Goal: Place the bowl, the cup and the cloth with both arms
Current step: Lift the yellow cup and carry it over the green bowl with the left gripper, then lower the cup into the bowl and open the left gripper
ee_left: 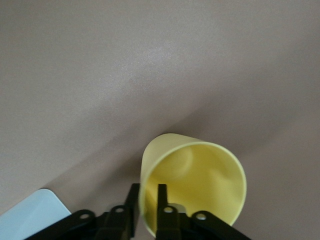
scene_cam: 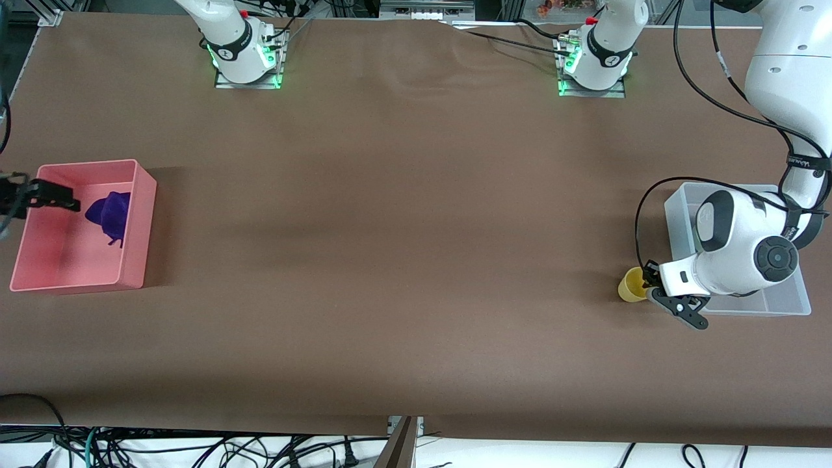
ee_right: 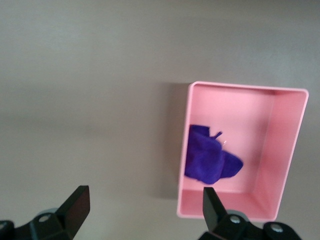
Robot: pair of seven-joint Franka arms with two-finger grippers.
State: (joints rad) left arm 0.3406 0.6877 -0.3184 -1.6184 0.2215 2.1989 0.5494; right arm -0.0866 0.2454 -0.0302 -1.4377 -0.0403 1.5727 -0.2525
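Observation:
The yellow cup (scene_cam: 629, 285) stands at my left gripper (scene_cam: 650, 281), on the table beside the clear bin (scene_cam: 780, 302). In the left wrist view the gripper (ee_left: 147, 192) is closing on the wall of the cup (ee_left: 200, 180), one finger inside and one outside. The purple cloth (scene_cam: 110, 214) lies in the pink bin (scene_cam: 140, 214) at the right arm's end of the table. My right gripper (scene_cam: 62, 197) is open and empty over that bin's edge. In the right wrist view the gripper (ee_right: 144, 195) stands wide open, with the cloth (ee_right: 207, 160) inside the bin (ee_right: 295, 150). The green bowl is hidden.
The left arm's wrist covers much of the clear bin, so I cannot see what lies in it. A pale corner of that bin (ee_left: 30, 210) shows in the left wrist view. Brown table cover (scene_cam: 403, 247) spans between the two bins.

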